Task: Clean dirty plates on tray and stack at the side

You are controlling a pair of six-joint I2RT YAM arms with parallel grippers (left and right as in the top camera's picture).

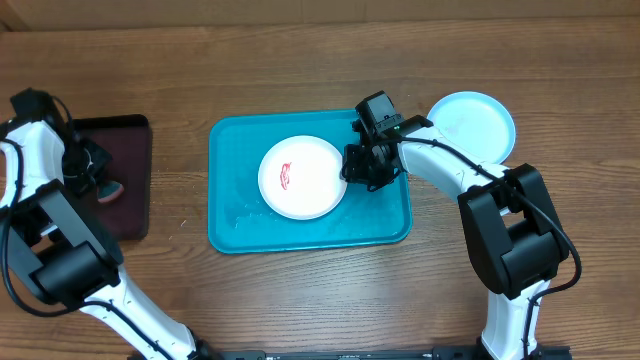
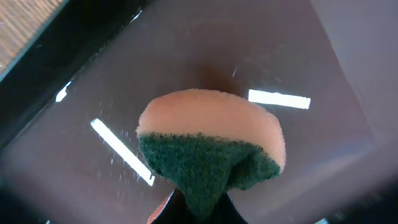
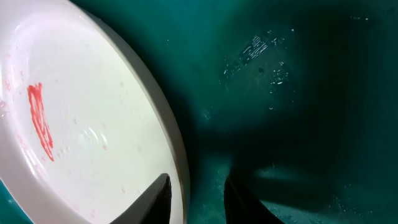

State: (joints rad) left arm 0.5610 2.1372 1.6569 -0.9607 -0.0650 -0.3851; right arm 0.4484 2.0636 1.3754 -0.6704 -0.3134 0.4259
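A white plate (image 1: 305,190) with a red smear (image 1: 287,177) lies in the middle of the teal tray (image 1: 228,215). My right gripper (image 1: 362,165) is low at the plate's right edge, and it is open. In the right wrist view, one finger is over the white plate (image 3: 81,124), the other over the tray (image 3: 280,93), with the rim between them at the gripper (image 3: 196,193). A light blue plate (image 1: 475,120) lies on the table right of the tray. My left gripper (image 1: 95,165) is shut on a sponge (image 2: 211,143), orange with a green scouring face.
A dark maroon tray (image 1: 130,200) lies at the far left, under the left gripper and the sponge; its wet floor (image 2: 311,56) fills the left wrist view. Water drops speckle the teal tray's floor. Bare wooden table surrounds both trays.
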